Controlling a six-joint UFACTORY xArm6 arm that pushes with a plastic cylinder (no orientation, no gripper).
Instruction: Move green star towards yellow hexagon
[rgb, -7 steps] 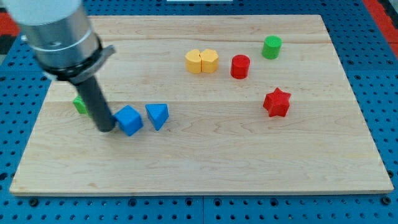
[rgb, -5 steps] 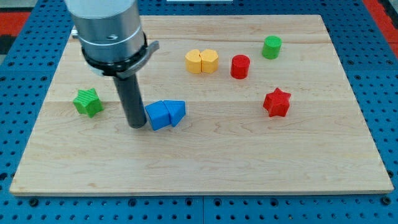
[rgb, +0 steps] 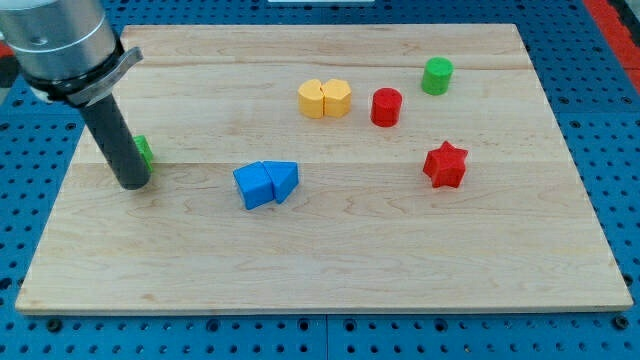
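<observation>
Well, there is no writing, brand or label to read anywhere here. The surface (rgb: 330, 250) is a pale wooden board with visible grain and plank seams, lying on a blue perforated base (rgb: 620, 150). The arm carries no gripper at all, so there is nothing spread or pressed together: it ends in a straight dark matte rod under a grey metal cylinder, and my tip (rgb: 133, 184) sits on the wood.

Taking the yellow hexagon (rgb: 313, 99) as the landmark: the green star (rgb: 144, 152) lies far off toward the view's left and a little lower, mostly hidden behind the rod, only a sliver of green showing at the rod's right edge. My tip is right at that star, just below and in front of it; whether they touch cannot be told.

Touching the hexagon on its left is a yellow heart-like block (rgb: 337, 97). Further right stands a red cylinder (rgb: 386, 106), then a green cylinder (rgb: 436, 75) up and to the right. A red star (rgb: 445, 165) lies well to the lower right. Below and slightly left of the hexagon, a blue cube (rgb: 254, 186) and a blue triangular block (rgb: 284, 178) press together. All the blocks look smooth and solid-coloured. No containers are present.
</observation>
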